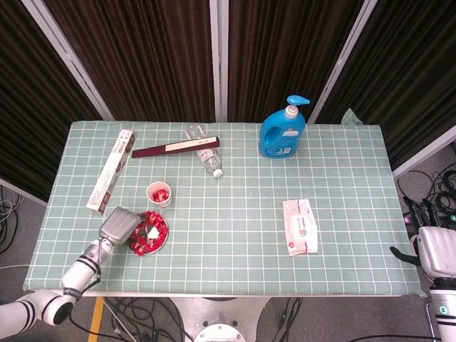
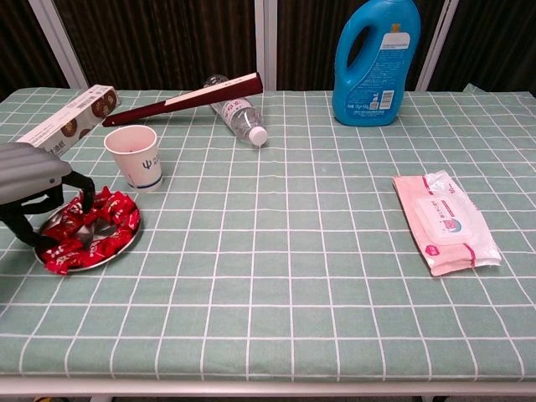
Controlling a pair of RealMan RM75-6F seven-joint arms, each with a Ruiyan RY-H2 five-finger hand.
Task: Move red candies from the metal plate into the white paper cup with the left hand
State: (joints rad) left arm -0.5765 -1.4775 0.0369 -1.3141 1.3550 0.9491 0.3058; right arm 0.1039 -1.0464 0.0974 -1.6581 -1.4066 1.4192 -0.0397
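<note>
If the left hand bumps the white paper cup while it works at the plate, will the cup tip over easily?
Probably yes. The white paper cup stands upright, tall for its narrow base, and looks thin and light. The few red candies inside likely add little weight. It stands close beside the metal plate, where the left hand is reaching.

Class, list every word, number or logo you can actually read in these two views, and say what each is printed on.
"10" reads on the long biscuit box; the characters beside it are too blurred.
White paper cup: a small blue logo, no legible words.
Blue detergent bottle: label text too small.
Pink wipes pack: print too small.
Water bottle: red label, unreadable.
</note>
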